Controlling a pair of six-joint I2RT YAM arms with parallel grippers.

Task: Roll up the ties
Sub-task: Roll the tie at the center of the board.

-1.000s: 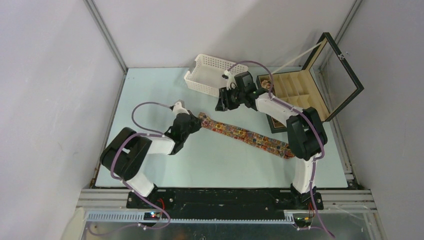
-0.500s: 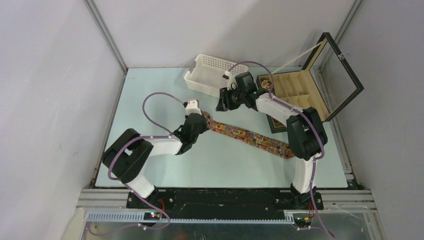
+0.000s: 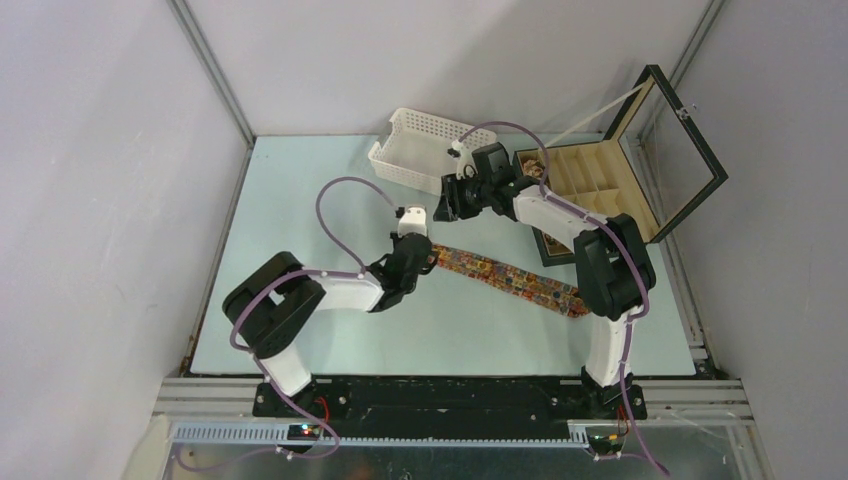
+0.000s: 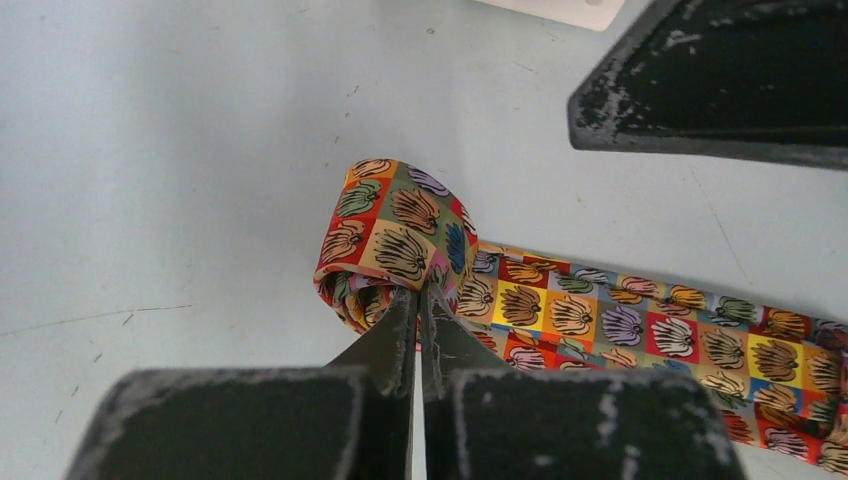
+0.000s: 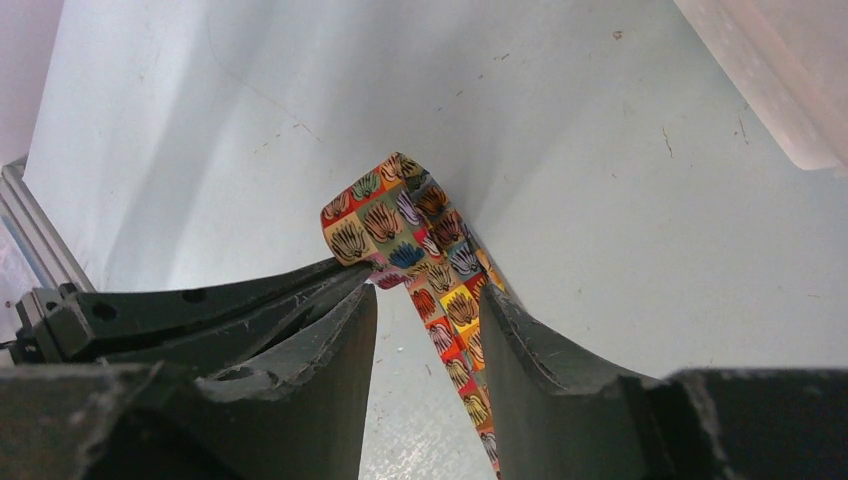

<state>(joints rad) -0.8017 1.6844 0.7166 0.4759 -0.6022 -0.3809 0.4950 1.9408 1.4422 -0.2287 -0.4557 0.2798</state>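
**Currently: left gripper pinching the rolled tie end, right gripper empty**

- Left gripper [image 3: 424, 256]: jaws fully closed, clamped on the folded-over end of the tie [image 3: 500, 272]. Sits about mid-tabletop [image 3: 300, 200], slightly toward the far edge.
- Left wrist view: the fingertips of the left gripper [image 4: 418, 300] meet at the base of the fold. The tie [image 4: 395, 225] loops up and away from the tips in one loose turn, more a curl than a tight coil. The rest of the strip trails off to the right of the tips, flat on the surface.
- Tie pattern: small squares in red, orange, yellow and green, each with a dark shell-like motif.
- Top view: the flat strip runs diagonally from the left gripper toward the near-right part of the tabletop. Its far end disappears under the right arm's elbow, so that tip can't be seen.
- Right gripper [image 3: 447, 205]: jaws parted, nothing between them. It hangs above the tabletop between the rolled end and the far edge, clear of the tie.
- Right wrist view: the right gripper [image 5: 428, 300] looks along the tie [image 5: 385, 215], with the curled end beyond its tips and the left finger coming in from the side.
- White perforated basket [image 3: 405, 170]: at the far edge, near the middle, just beyond the right gripper.
- Compartmented box [image 3: 600, 170]: far-right corner, lid propped open.
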